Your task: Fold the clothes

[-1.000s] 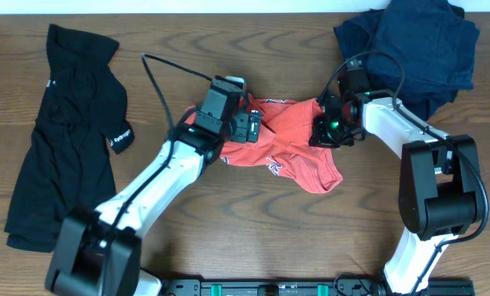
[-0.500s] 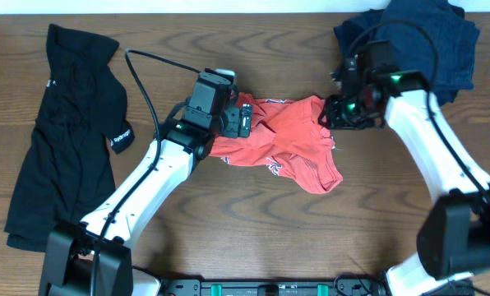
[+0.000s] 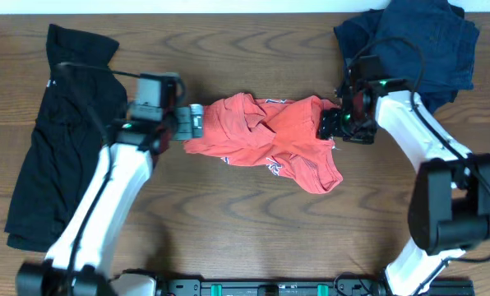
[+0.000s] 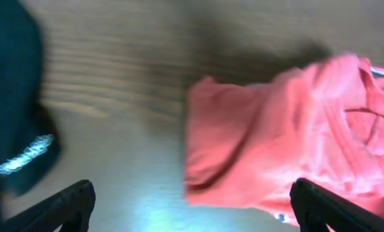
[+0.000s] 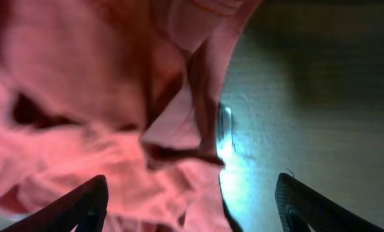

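Our left gripper (image 3: 191, 123) has retreated to nine o'clock of the red shirt (image 3: 270, 144), fingers wide; right gripper (image 3: 327, 125), at three o'clock, has opened wide. If we pinch several crumpled layers, it could bunch worse.

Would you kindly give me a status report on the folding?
Left pincer open, right pincer open, both empty. Red T-shirt crumpled mid-table, unfolded. Nothing blocking it.

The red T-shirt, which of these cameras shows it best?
The overhead view: the whole red T-shirt lies crumpled on the table. The left wrist view shows only a large, blurred part of it; the right wrist view shows close-up folds, too near to read its shape.
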Robot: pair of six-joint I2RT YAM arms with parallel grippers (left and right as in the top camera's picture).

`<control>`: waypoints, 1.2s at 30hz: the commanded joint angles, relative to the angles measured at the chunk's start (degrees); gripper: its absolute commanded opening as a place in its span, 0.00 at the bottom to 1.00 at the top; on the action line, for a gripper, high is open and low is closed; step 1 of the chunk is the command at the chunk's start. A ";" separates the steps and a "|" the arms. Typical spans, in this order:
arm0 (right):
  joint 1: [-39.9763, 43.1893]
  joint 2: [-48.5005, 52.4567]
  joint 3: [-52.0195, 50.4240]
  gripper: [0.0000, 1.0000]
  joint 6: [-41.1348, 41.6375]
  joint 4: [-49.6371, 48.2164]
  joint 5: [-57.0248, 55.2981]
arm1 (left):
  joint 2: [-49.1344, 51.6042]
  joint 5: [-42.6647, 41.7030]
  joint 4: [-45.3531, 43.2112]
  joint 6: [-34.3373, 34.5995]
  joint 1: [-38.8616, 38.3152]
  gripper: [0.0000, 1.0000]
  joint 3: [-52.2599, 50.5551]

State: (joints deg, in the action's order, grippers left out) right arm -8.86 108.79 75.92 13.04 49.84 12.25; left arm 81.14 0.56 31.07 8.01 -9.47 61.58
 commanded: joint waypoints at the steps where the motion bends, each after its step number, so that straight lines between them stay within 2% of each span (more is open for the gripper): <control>1: -1.33 2.93 -0.35 0.80 1.36 -2.43 -0.48 | -4.02 4.85 1.38 -0.94 2.05 0.98 0.59; 8: -3.67 8.17 -0.35 0.80 4.00 -5.77 -2.51 | -5.92 6.19 2.01 -0.98 3.30 0.98 0.59; 10: -4.57 9.14 -0.35 0.75 5.68 -6.03 -4.59 | -5.92 6.21 2.10 -1.16 3.30 0.98 0.59; 12: -5.62 9.57 -0.42 0.56 5.81 -6.19 -5.86 | -5.92 6.21 2.10 -1.14 3.30 0.98 0.59; 14: -6.69 9.68 -0.72 0.42 5.92 -6.14 -7.26 | -5.92 6.21 2.12 -1.49 3.30 0.98 0.59; 15: -7.32 9.68 -1.11 0.32 6.93 -5.99 -8.48 | -5.92 6.21 2.14 -2.21 3.30 0.98 0.59; 17: -7.96 9.68 -1.79 0.01 8.66 -5.75 -10.19 | -5.92 6.27 2.25 -3.30 3.30 0.98 0.59; 24: -5.40 8.72 -2.36 0.01 9.55 -3.39 -10.71 | -5.92 9.62 2.78 -3.30 3.34 0.98 0.59; 36: 7.17 -3.43 -1.66 0.01 -1.75 0.94 -10.08 | -5.92 9.60 3.93 -3.26 5.68 0.98 0.59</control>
State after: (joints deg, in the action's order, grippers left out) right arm -4.03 110.45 74.17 15.49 50.30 3.97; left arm 75.53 9.28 34.52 5.69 -4.54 61.58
